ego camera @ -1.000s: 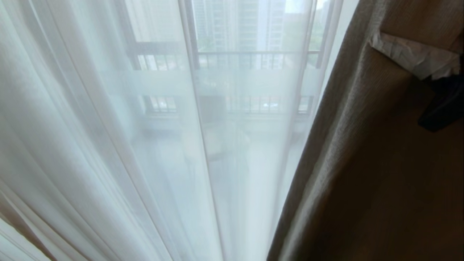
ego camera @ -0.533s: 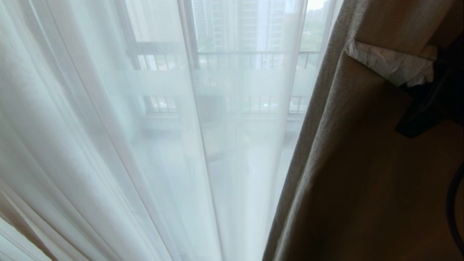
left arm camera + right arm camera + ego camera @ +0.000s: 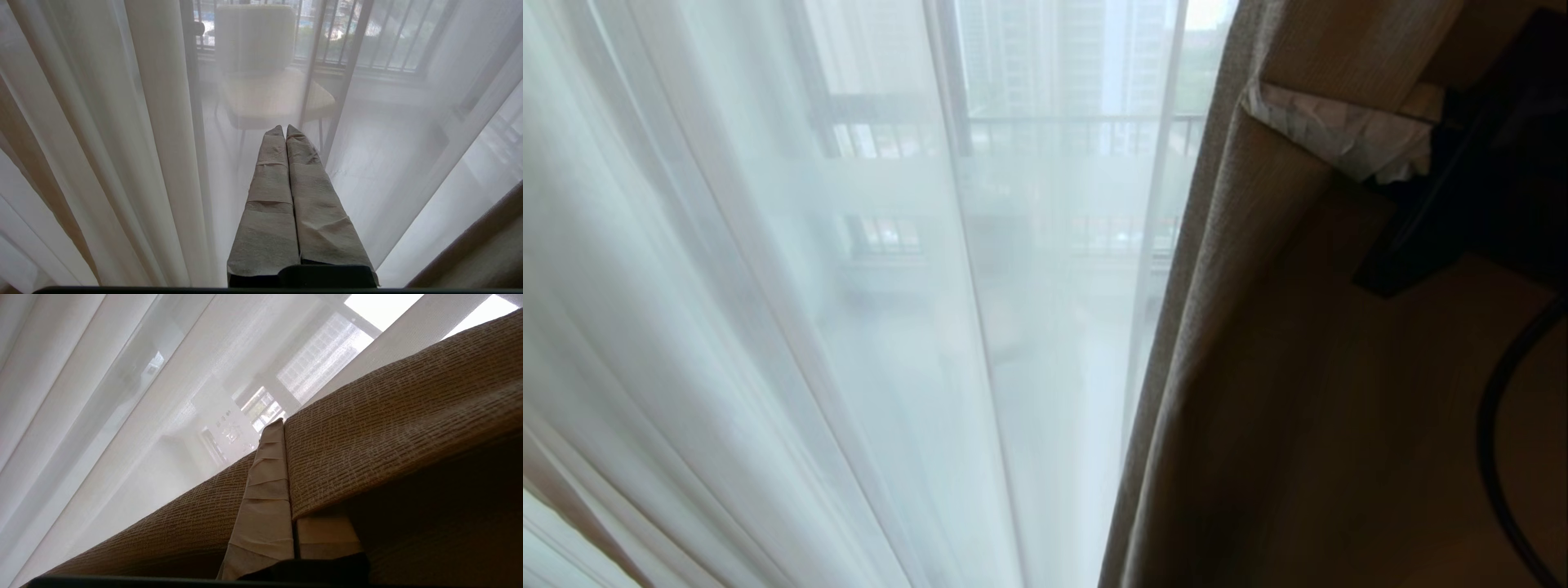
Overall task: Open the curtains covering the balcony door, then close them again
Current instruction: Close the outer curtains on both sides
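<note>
A: R gripper (image 3: 282, 428) status?
B: Clamped on the beige curtain (image 3: 1258, 343); edge fold is pinched between the taped fingers (image 3: 265, 498) in the R wrist view. In the head view the taped tips are seen upper right, with the fabric bunched over them.
A: Where's the beige curtain hung?
B: Right side of the head view, its edge next to the sheer curtain (image 3: 768, 327).
A: Sheer layer?
B: Drawn across the balcony door (image 3: 947, 82); black frame and frosted band are seen through it.
A: L gripper (image 3: 285, 130)?
B: Fingers pressed together, nothing held, pointed at the sheer. A chair (image 3: 265, 81) is seen behind it.
</note>
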{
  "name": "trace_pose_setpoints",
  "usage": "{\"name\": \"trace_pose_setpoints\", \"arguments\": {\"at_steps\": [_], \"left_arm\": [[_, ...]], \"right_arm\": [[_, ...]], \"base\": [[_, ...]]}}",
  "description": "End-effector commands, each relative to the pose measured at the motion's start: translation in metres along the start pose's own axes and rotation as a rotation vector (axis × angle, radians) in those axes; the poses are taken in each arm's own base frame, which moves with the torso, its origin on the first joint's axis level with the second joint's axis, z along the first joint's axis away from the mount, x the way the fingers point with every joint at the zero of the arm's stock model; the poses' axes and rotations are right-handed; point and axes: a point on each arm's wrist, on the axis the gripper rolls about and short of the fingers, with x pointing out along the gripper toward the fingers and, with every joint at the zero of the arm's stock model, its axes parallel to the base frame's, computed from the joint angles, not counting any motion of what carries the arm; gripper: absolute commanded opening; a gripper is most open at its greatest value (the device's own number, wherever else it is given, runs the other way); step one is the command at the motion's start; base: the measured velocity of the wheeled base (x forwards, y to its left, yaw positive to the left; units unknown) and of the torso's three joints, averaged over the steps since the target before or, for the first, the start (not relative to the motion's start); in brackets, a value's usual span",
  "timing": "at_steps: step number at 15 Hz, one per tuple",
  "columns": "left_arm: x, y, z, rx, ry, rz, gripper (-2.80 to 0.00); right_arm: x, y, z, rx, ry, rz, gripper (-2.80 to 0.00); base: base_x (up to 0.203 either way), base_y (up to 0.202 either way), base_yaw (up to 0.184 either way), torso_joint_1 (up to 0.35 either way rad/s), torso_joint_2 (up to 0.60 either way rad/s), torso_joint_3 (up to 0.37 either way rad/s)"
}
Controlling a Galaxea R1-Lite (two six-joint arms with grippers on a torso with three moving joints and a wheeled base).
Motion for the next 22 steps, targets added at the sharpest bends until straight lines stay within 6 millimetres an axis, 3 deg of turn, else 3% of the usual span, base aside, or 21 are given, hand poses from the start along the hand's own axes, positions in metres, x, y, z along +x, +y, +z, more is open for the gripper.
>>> {"name": "trace_pose_setpoints", "arguments": {"at_steps": [1,6,12,16,22], "left_arm": [[0.0,0.0,0.0,-0.001,-0.001,-0.001,-2.8],[0.0,0.0,0.0,-0.001,-0.001,0.0,-2.8],[0.0,0.0,0.0,-0.001,-0.001,0.0,-2.8],[0.0,0.0,0.0,-0.001,-0.001,0.0,-2.8],[0.0,0.0,0.0,-0.001,-0.001,0.001,-2.8]], "right_arm": [[0.014,0.006,-0.001,-0.008,-0.01,0.024,-2.8],[0.031,0.02,0.003,-0.033,-0.04,0.066,-2.8],[0.04,0.021,0.002,-0.034,-0.043,0.068,-2.8],[0.028,0.01,0.014,-0.031,-0.076,0.035,-2.8],[-0.009,-0.02,0.038,0.011,-0.138,-0.061,-2.8]], "base": [[0.0,0.0,0.0,0.0,0.0,0.0],[0.0,0.0,0.0,0.0,0.0,0.0],[0.0,0.0,0.0,0.0,0.0,0.0],[0.0,0.0,0.0,0.0,0.0,0.0],[0.0,0.0,0.0,0.0,0.0,0.0]]}}
